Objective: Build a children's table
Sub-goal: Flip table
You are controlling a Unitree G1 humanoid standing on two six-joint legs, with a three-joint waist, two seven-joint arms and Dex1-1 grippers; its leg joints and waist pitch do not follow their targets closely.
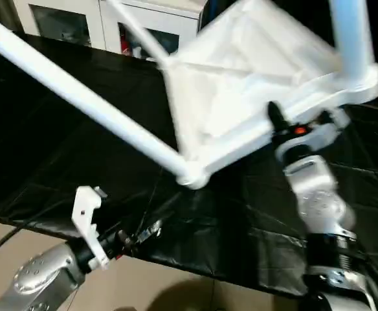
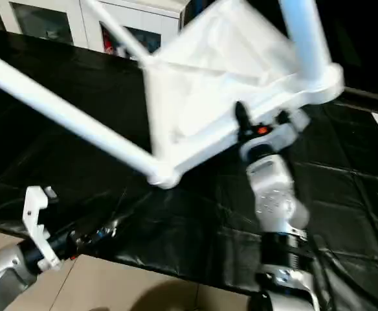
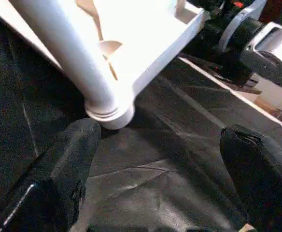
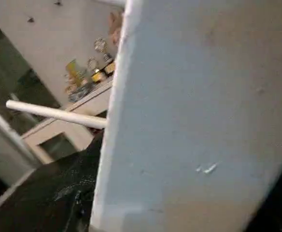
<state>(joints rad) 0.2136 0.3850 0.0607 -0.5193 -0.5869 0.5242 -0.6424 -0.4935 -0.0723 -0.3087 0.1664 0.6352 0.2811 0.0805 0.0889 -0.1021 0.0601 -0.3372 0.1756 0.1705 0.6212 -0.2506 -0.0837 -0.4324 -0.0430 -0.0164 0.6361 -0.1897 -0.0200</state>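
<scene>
Wide-open left gripper (image 3: 160, 164) below the table's corner socket (image 3: 109, 108), apart.

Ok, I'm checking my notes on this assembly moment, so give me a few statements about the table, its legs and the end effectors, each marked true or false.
1. The right end effector grips the edge of the white table top. True.
2. The left end effector is shut on a leg. False: its fingers stand wide apart, empty, over the black cover.
3. A long white leg sits in a corner socket. True.
4. The table top lies flat on the floor. False: it is lifted and tilted above the black cover.
</scene>
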